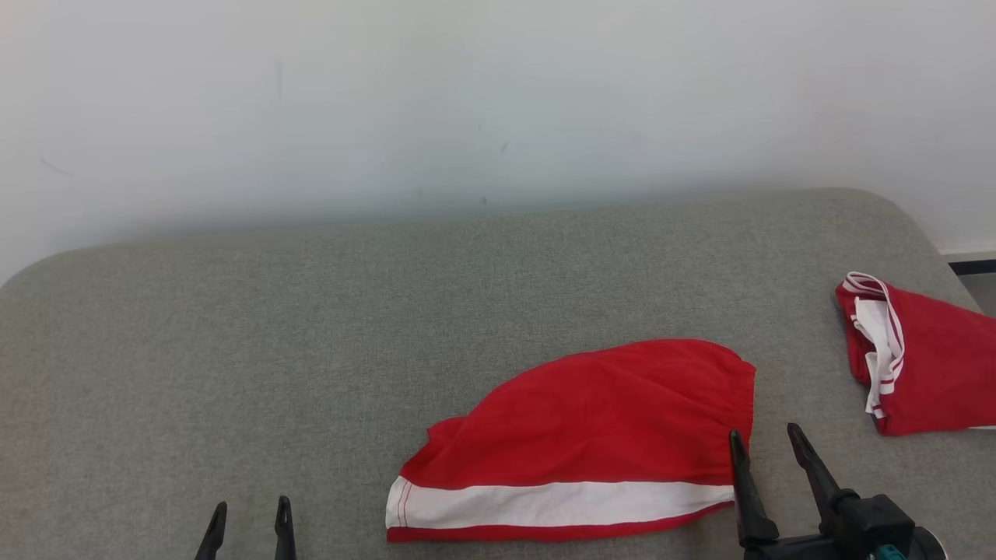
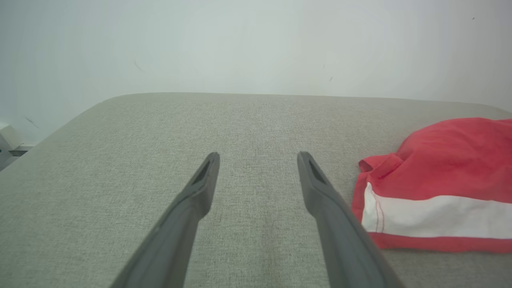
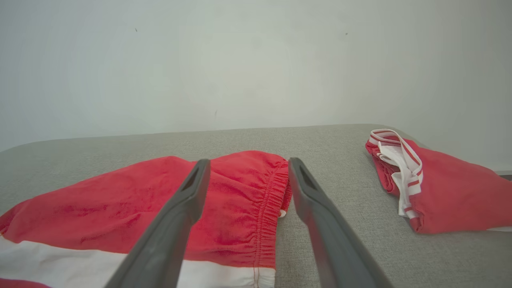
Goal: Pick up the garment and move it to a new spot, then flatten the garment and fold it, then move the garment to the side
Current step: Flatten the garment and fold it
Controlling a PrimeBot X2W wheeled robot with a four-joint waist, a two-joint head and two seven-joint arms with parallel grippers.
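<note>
Leftward, open cushion (image 1: 233, 350) beyond garment (image 1: 583, 420) hem.

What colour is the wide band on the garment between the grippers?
White band; clearest in the head view.

garment (image 1: 591, 420): soft matt red cloth | padded top (image 1: 233, 350): coarse grey woven fabric | wall (image 1: 467, 93): smooth matt

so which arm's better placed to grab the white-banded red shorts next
Right, probably. The right gripper stands open at the elastic edge of the red shorts; the left gripper, also open, hangs over bare grey cushion, apart from them.
</note>
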